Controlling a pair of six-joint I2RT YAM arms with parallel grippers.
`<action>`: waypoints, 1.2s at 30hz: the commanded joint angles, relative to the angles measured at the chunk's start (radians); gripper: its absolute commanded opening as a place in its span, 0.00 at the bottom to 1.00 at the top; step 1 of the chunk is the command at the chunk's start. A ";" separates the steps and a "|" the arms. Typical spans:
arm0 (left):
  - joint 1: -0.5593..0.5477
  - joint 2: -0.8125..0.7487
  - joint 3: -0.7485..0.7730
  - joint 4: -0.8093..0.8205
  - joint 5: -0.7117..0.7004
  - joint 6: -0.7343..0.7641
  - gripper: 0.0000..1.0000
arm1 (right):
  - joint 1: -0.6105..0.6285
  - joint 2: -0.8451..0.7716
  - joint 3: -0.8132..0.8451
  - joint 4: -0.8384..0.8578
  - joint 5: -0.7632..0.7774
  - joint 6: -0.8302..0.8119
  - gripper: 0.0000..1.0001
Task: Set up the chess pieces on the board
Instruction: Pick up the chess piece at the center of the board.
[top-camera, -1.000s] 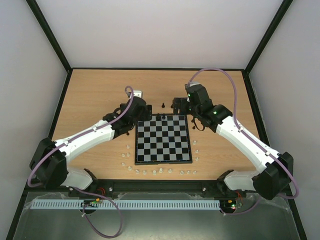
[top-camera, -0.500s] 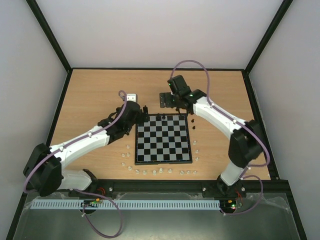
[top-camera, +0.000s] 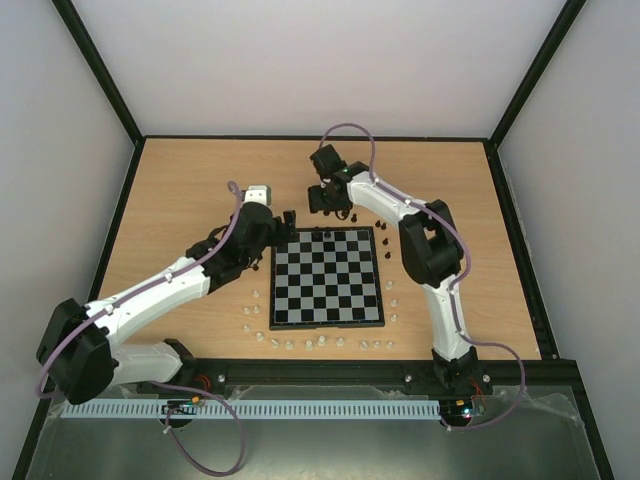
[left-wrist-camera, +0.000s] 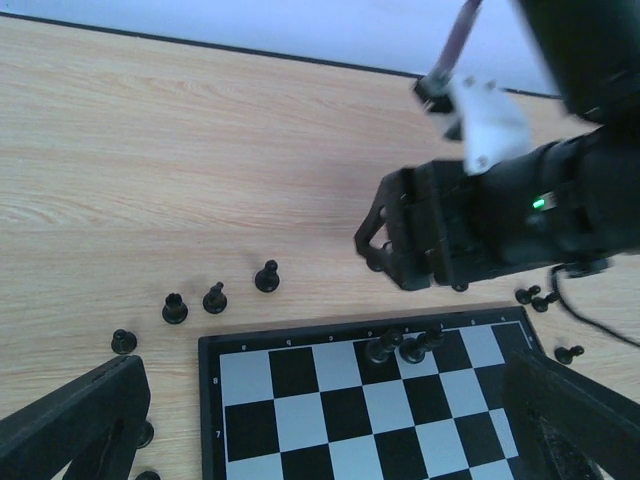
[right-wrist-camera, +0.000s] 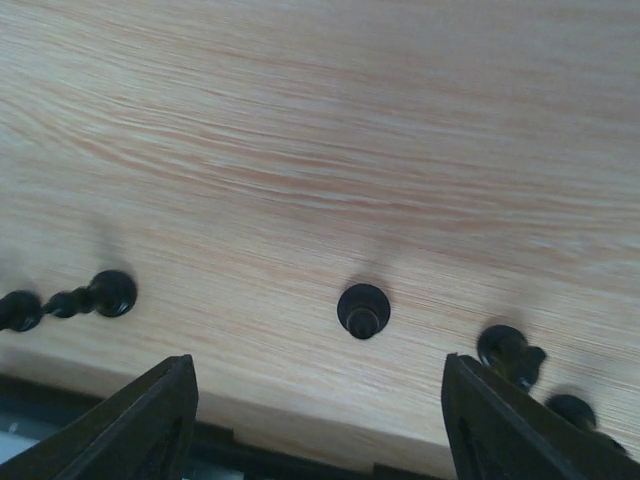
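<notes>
My right gripper (right-wrist-camera: 318, 372) is hovering just past the far edge of the board (top-camera: 328, 290), fingers apart and gripping nothing. One black piece (right-wrist-camera: 362, 310) is standing upright on the table (right-wrist-camera: 300, 120) almost midway between those fingers, slightly ahead of their tips, its long axis pointing up at the wrist camera. Other black pieces (right-wrist-camera: 105, 293) are sitting to either side. My left gripper (left-wrist-camera: 325, 380), also spread wide and empty, is waiting by the board's far left corner, so I judge the right arm nearer.
</notes>
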 joint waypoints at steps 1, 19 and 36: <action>0.004 -0.042 -0.012 0.014 -0.012 -0.006 0.99 | 0.000 0.072 0.090 -0.108 -0.020 -0.002 0.65; 0.004 -0.025 -0.008 0.019 0.005 -0.005 0.99 | -0.001 0.154 0.149 -0.137 0.057 -0.004 0.36; 0.004 -0.025 -0.009 0.023 0.008 -0.002 0.99 | -0.012 0.176 0.156 -0.136 0.050 -0.002 0.24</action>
